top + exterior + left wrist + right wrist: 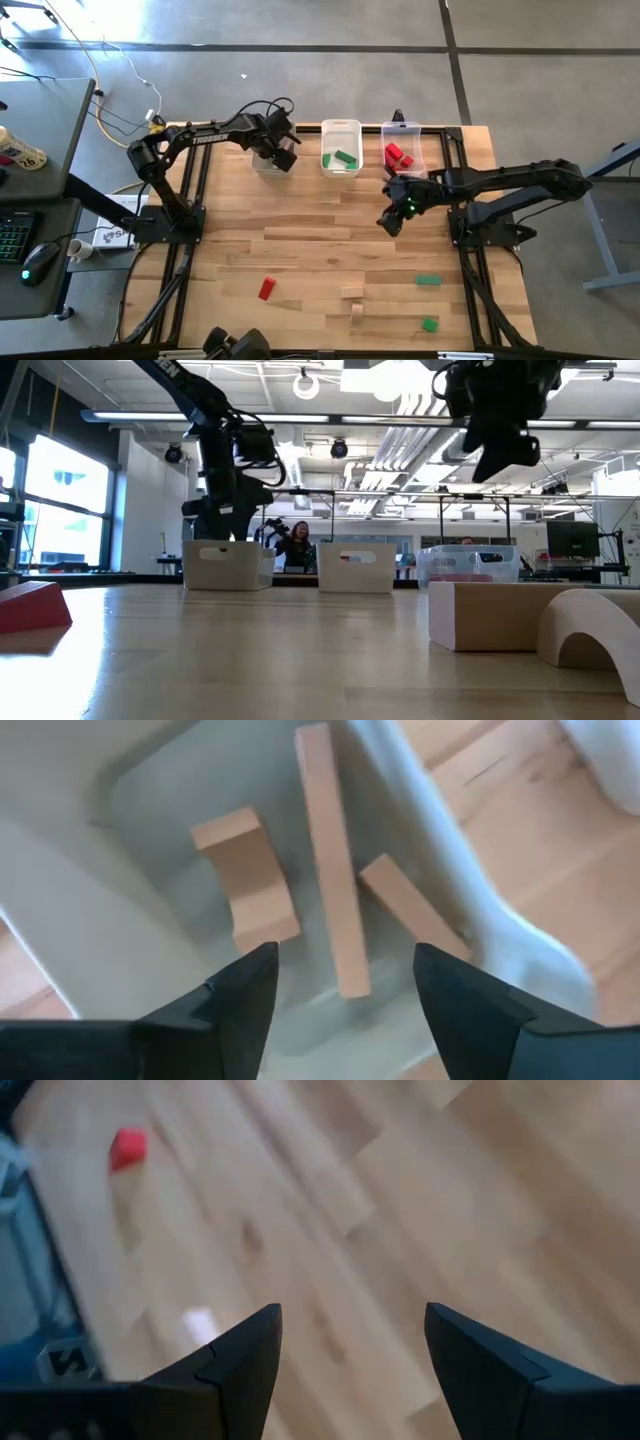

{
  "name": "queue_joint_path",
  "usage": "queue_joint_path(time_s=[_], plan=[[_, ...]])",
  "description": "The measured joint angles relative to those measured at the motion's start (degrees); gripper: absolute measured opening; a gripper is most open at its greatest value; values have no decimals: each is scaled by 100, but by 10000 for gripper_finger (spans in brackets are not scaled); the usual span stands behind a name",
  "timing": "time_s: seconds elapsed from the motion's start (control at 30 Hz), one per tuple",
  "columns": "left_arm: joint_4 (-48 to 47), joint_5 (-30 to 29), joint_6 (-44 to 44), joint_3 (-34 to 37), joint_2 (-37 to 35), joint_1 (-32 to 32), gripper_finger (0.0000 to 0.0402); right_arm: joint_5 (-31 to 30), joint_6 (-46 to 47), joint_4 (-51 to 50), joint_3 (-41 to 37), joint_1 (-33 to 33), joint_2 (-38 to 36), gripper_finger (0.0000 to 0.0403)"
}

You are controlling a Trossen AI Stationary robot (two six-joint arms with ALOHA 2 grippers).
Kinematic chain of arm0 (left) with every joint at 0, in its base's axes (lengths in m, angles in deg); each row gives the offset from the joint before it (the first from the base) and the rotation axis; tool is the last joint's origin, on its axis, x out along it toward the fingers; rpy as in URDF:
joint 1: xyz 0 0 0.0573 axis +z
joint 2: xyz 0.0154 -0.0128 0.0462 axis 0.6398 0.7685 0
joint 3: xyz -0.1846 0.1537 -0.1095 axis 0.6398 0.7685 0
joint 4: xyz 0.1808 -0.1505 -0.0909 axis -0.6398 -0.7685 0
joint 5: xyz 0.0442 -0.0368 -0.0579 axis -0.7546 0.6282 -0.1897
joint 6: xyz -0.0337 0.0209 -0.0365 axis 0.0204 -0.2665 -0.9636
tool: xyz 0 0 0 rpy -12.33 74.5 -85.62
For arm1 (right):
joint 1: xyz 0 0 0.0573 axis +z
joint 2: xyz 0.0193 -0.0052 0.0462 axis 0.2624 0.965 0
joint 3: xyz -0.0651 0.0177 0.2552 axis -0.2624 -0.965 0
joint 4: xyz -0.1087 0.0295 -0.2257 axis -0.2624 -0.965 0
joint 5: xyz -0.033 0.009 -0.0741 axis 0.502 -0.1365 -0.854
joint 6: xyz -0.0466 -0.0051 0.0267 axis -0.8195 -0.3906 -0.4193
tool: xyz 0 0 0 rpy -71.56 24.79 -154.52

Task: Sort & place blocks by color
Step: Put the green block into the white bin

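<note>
Wooden table fills the middle of the high view, with three bins along its upper edge. Left gripper hangs over the left bin, fingers spread, holding nothing; tan blocks lie inside. Right gripper hovers right of centre, also spread and empty. Red block, tan blocks and green blocks lie at the lower part.

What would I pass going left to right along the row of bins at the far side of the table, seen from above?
Left hand over the bin of tan blocks → bin with green blocks → bin with red blocks.
</note>
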Motion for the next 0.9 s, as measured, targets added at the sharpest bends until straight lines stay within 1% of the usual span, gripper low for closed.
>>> queue_joint_path(time_s=[0.1,0.27,0.47,0.73,0.9], plan=[[-165,103,175,-211,-3,12,222,308,167,-117,0,225,0,233],[-472,71,323,-656,-79,-18,219,757,388,-388,0,708,0,233],[-629,53,352,-972,-443,-271,219,1051,711,-769,0,1312,0,233],[-643,55,178,-998,-1112,-803,219,980,820,-1339,-2,2163,2,233],[-643,70,38,-998,-1346,-1151,219,434,671,-1446,-4,2792,9,233]])
